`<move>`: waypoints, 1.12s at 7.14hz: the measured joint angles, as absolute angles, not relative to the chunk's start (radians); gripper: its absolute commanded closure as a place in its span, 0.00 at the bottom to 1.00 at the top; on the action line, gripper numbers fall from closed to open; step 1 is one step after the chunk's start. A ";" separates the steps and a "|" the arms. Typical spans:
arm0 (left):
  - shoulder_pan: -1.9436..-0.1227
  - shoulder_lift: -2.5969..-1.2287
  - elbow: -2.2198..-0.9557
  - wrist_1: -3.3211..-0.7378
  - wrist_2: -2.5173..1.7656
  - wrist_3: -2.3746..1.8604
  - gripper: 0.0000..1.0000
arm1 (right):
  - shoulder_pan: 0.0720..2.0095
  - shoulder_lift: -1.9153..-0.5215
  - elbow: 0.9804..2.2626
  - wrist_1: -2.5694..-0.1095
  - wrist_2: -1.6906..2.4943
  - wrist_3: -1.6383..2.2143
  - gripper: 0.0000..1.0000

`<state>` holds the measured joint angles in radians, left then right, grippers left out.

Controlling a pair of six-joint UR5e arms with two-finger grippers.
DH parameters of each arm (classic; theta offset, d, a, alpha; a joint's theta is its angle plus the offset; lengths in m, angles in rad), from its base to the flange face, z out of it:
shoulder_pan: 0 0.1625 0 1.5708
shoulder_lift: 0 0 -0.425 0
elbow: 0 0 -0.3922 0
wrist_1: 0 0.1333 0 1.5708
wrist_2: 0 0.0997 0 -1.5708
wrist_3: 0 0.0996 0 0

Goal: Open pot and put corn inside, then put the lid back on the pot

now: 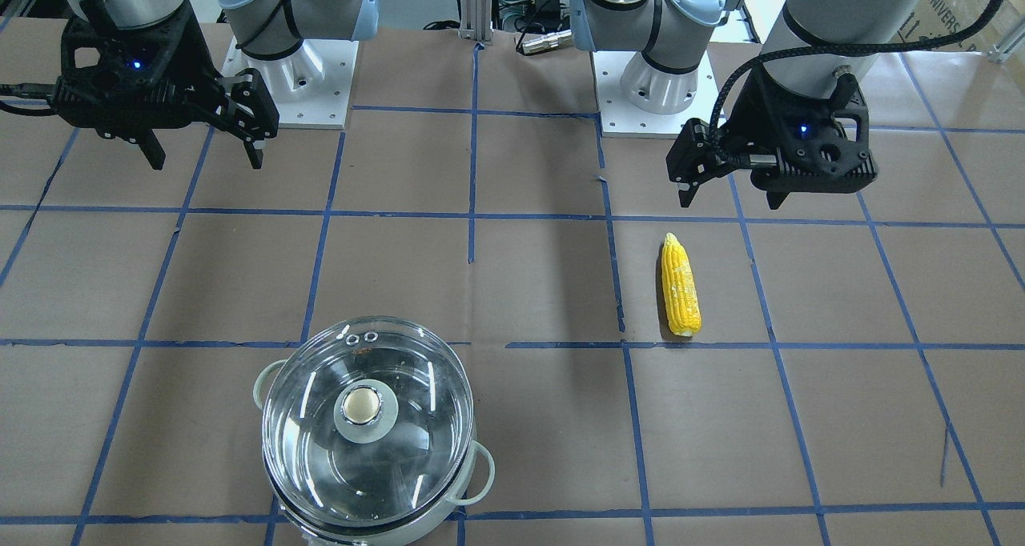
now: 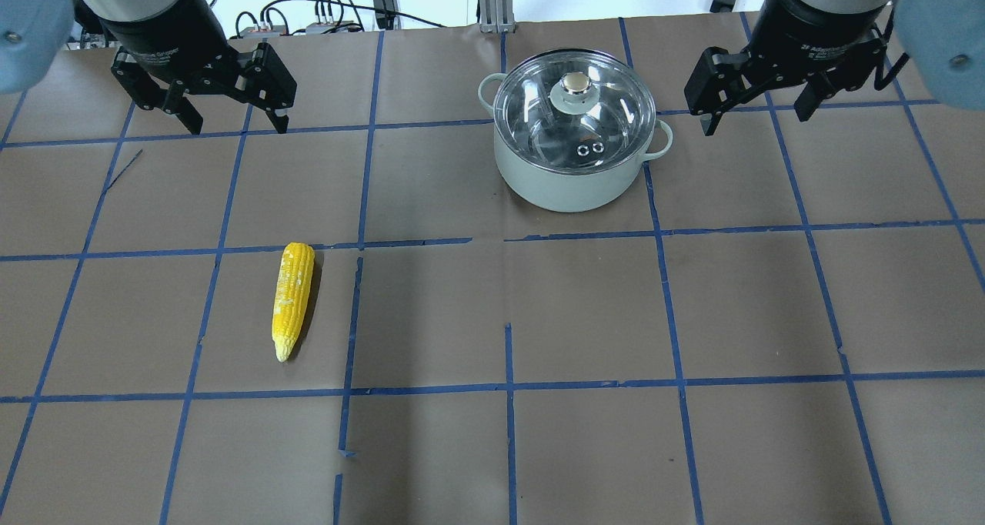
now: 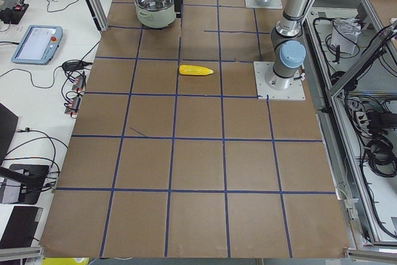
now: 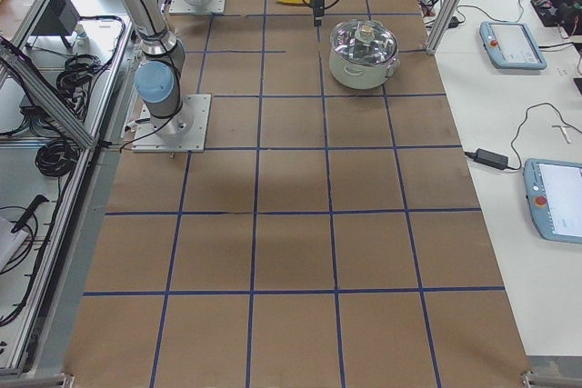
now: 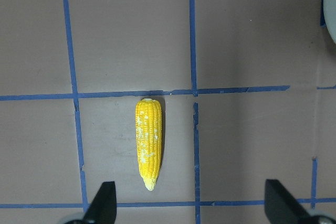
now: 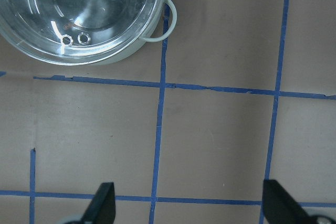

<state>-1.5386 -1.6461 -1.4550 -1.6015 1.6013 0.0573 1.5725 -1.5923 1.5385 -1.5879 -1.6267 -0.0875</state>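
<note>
Clear glass domed lid point(image 2: 616, 109) covers the mint-green steel pot point(image 2: 569, 186). Our right gripper point(image 2: 752, 117) and left gripper point(image 2: 237, 123) hang, jaws spread; we should centre the right over its cream knob point(image 2: 575, 84).

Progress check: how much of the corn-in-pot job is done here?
Done: nothing yet. The clear glass domed lid sits closed on the mint-green steel pot, and the yellow corn cob lies on the table, apart from it. In hand: nothing; the left gripper and right gripper hang open and empty. Left: lift the lid, put the corn in, replace the lid.
</note>
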 measured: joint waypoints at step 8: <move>-1.539 -1.624 -1.467 -1.590 1.598 0.057 0.00 | 1.613 -1.445 1.477 -1.744 -1.567 0.034 0.04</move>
